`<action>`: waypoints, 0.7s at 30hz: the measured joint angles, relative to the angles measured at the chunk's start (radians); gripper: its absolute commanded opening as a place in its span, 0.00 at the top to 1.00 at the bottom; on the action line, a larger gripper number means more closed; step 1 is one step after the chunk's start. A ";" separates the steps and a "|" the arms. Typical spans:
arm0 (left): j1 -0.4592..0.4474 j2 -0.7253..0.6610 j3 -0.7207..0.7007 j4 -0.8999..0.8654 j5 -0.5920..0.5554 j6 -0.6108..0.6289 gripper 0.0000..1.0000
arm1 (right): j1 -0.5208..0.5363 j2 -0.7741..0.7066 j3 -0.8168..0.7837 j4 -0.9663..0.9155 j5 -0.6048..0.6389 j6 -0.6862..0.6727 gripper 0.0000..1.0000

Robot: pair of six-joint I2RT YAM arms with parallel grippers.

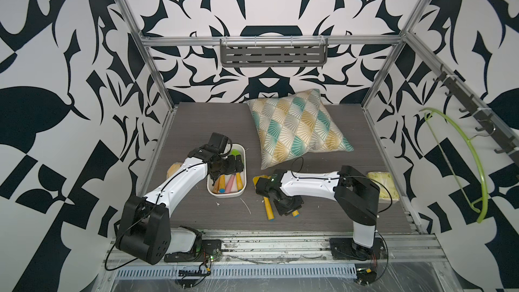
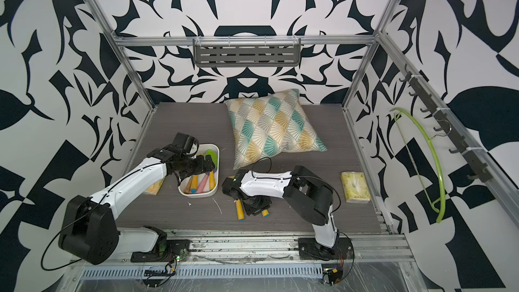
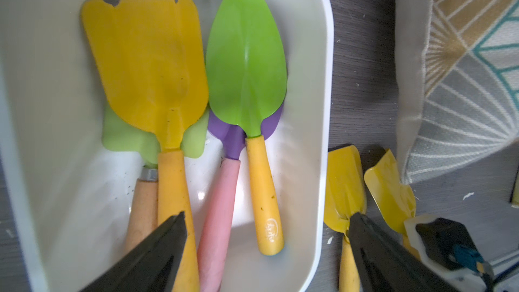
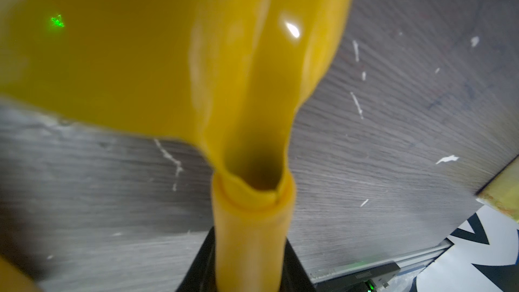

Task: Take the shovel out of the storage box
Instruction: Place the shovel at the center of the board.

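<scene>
Four toy shovels lie in the shallow white plastic storage box (image 3: 311,51) on the grey wood-grain desk (image 1: 196,125): a flat yellow-bladed shovel (image 3: 148,66), a pointed green-bladed shovel (image 3: 247,60), a purple-bladed shovel with a pink handle (image 3: 222,206) and a pale green shovel with a wooden handle (image 3: 140,206). The left tool (image 3: 266,216) hangs over their handles, jaws wide and empty. The right tool (image 4: 250,259) grips a yellow shovel (image 4: 168,51) by its handle outside the box, near a loose yellow shovel (image 3: 344,186) on the desk.

We judge the handles too crowded: closing here could pinch two at once, and lifting either lower shovel would drag the blade lying on it. A finger could also catch the box wall.

The lower blades are mostly covered, the left arm hides much of the box in both top views, and we cannot tell whether the held shovel touches the desk.
</scene>
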State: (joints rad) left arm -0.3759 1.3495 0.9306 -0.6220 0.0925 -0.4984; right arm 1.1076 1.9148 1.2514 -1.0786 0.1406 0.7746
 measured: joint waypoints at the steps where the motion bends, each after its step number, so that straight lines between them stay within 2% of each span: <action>1: 0.000 0.000 0.000 0.000 0.000 0.002 0.02 | 0.000 0.000 0.004 0.001 -0.006 0.003 0.66; 4: 0.000 0.000 0.000 0.000 0.000 0.006 0.01 | 0.000 0.003 0.006 0.011 -0.042 0.007 0.60; 13: 0.001 0.014 -0.002 0.000 -0.003 0.027 0.03 | 0.001 0.013 0.008 0.033 -0.115 0.014 0.60; 18: 0.001 0.065 0.001 -0.003 -0.037 0.045 0.14 | 0.005 0.004 0.032 0.015 -0.110 0.018 0.59; 21: 0.001 0.113 0.029 -0.030 -0.081 0.067 0.26 | 0.005 -0.050 0.050 -0.005 -0.083 0.022 0.59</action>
State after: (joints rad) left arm -0.3752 1.4620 0.9592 -0.6521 0.0116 -0.4316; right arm 1.1126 1.8648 1.3010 -1.0836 0.0578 0.7963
